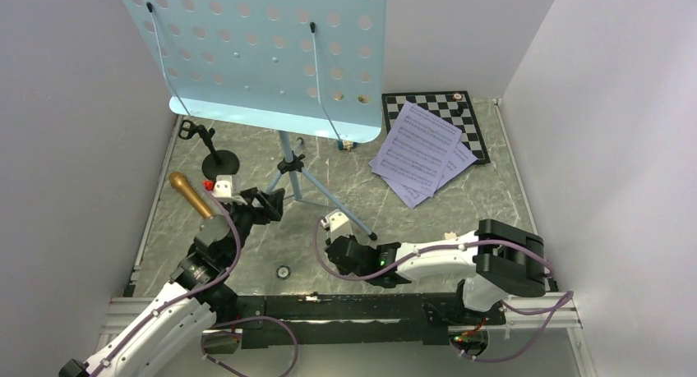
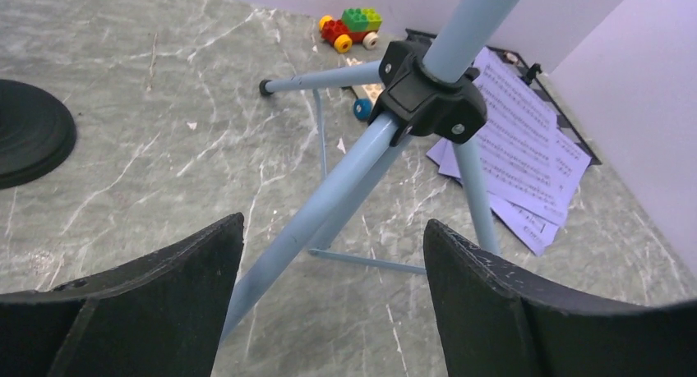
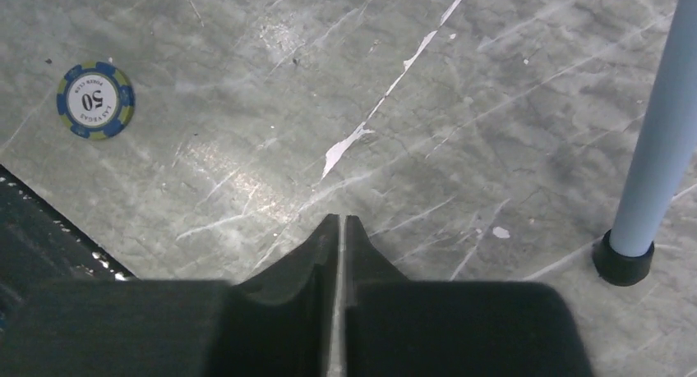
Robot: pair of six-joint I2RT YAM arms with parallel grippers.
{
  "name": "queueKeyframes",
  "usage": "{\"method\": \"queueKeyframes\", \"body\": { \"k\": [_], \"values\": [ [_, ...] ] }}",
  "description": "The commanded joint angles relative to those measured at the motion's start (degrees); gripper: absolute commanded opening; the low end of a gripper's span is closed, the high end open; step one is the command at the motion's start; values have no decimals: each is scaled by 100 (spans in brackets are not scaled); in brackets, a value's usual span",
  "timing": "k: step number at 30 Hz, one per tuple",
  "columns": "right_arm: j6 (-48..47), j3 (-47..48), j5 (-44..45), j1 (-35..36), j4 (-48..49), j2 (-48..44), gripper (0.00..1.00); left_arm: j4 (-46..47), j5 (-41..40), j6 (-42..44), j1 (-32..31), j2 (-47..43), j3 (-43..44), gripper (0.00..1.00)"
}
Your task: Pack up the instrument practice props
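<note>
Two pincers were mine. My left gripper [image 2: 333, 229] gaped wide, with a leg of the light-blue tripod music stand [image 2: 427, 98] showing in the gap. My right gripper [image 3: 341, 222] was pressed shut on nothing, low over the marble table [image 3: 493, 106], with one rubber foot of the stand near on its right. The white sheet-music pages [image 1: 419, 151] lay partly over the chessboard [image 1: 448, 106] at the far right. The gold-brown microphone [image 1: 191, 195] lay beside my left arm, the small black mic stand [image 1: 222, 159] just beyond it.
</note>
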Motion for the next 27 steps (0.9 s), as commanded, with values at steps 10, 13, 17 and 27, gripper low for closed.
{"method": "queueKeyframes", "body": {
  "k": [10,13,17,27],
  "values": [
    [-644,401,641,-499,-300,-1589,68,-590,-3,93,-25,-319,430,84],
    [-949,272,-208,-1248,-255,-1790,75,-1137,-302,45,-21,-420,440,86],
    [-1370,296,-1042,-1808,-100,-1636,81,-1530,-349,97,-22,-51,562,89],
    [-1689,577,-1715,-2096,45,-697,74,-1428,-236,291,-23,727,647,82]
  ]
}}
